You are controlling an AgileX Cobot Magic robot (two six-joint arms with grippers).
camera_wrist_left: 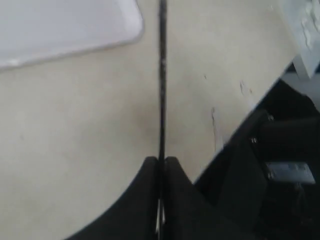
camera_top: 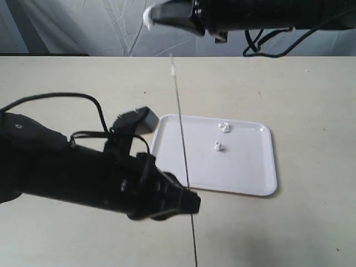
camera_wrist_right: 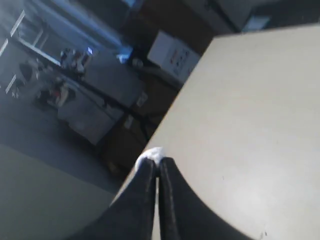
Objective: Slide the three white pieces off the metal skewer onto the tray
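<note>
Exterior view: the broad beige flat table filled the frame. The bulky black left arm came in from 9 o'clock and stretched toward 6 o'clock. The flat white rectangular plastic tray with rounded corners lay on the table at about 4 o'clock from centre. The black right arm ran along the edge at 12 to 1 o'clock, high above the table.

The long thin grey metal skewer crossed the tray's 9 o'clock edge, running from 12 o'clock to 6 o'clock. The left gripper was clamped narrowly on it near its 6 o'clock end. In the left wrist view the left gripper had its two black fingers pressed against the metal skewer, with a corner of the tray beside the rod.

The first lump, small, white and soft-looking, lay on the tray near its 12 o'clock rim. The second lump lay just at 6 o'clock of it, apart from it. The right gripper pinched the third lump at 12 o'clock, up beyond the rod's far tip. In the right wrist view the right gripper was nearly closed, with the third lump at its tips.
</note>
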